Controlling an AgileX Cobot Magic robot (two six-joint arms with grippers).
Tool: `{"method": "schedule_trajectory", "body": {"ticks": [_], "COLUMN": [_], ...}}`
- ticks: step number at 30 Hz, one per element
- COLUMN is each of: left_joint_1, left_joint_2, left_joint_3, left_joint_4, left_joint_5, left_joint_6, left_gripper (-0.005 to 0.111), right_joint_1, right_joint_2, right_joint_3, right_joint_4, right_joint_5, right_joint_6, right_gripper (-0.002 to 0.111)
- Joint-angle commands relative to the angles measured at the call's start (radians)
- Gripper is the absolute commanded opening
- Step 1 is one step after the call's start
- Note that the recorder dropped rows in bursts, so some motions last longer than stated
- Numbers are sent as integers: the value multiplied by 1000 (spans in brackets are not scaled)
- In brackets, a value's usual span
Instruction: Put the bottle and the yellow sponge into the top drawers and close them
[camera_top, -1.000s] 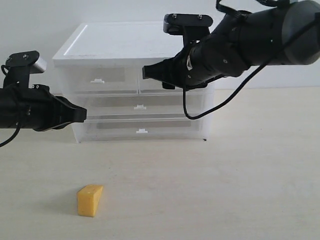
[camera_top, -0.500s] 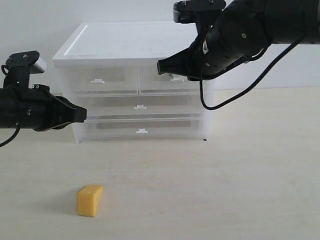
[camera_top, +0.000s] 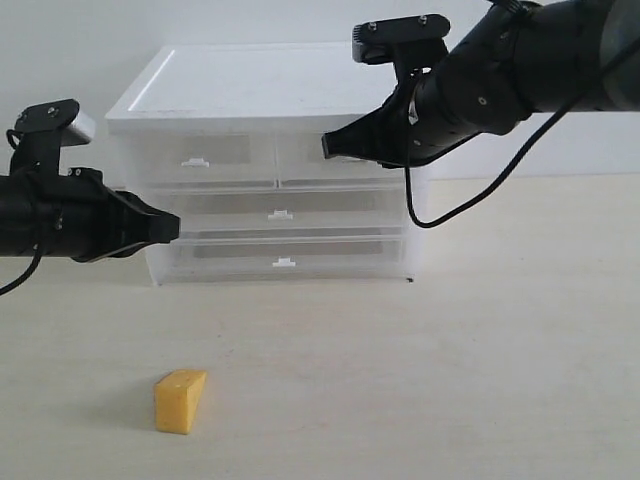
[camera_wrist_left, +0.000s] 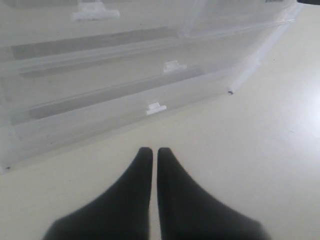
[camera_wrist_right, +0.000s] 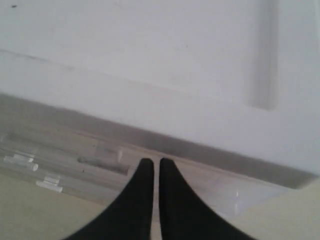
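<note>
The yellow sponge (camera_top: 180, 400) lies on the table in front of the chest, towards the left. Both top drawers stand pushed in: the left one (camera_top: 195, 158) and the right one (camera_top: 300, 172), whose front is partly covered by my right arm. The bottle is out of view. My right gripper (camera_top: 326, 147) (camera_wrist_right: 152, 161) is shut and empty, hovering at the chest's top front edge over the right drawer. Shut and empty as well, my left gripper (camera_top: 176, 228) (camera_wrist_left: 151, 150) hangs by the chest's left front corner, level with the middle drawer.
The white-topped chest (camera_top: 250, 85) stands at the back with two full-width drawers (camera_top: 280, 214) (camera_wrist_left: 156, 107) below the top pair, both pushed in. A black cable (camera_top: 450, 205) loops down from the right arm beside the chest.
My right gripper has gone from open to shut and has drawn back to the right and slightly up from the top right drawer's front. The left arm has barely moved.
</note>
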Motion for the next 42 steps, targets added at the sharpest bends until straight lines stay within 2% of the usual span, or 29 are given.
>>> {"method": "schedule_trajectory", "body": {"ticks": [1,5,9,12,15,21,25,28,32,39,42], "left_joint_1": [1,1,1,1,1,1,1,1,1,13,51], "left_joint_2": [-11,-11,-11,-11,-11,-11,-11,-9,-4,87,126], "left_joint_3": [3,3,3,3,5,5,3,3,1,-13,-34], "left_joint_4": [-12,-12,-12,-12,-57,-13,-123,-123,-123,-123,-123], "left_joint_5": [16,16,12,-32,-112,-147,-94,36,99,103,218], "left_joint_6": [5,10,119,267,508,507,507,383,63,-95,-150], "left_gripper": [4,4,4,4,4,4,4,4,4,4,4], "right_joint_1": [-4,-11,-21,-24,-24,-24,-24,-24,-24,-24,-24], "right_joint_2": [11,11,11,11,11,11,11,11,11,11,11], "right_joint_3": [-6,-6,-6,-6,-6,-6,-6,-6,-6,-6,-6], "right_joint_4": [-26,-41,-36,-36,-36,-42,-42,-42,-42,-41,-34], "right_joint_5": [-60,-76,-77,-72,-75,-76,-76,-71,-66,-67,-64], "right_joint_6": [-7,-7,-7,-7,-7,-9,-9,-14,-14,-14,-14], "right_gripper": [0,0,0,0,0,0,0,0,0,0,0]}}
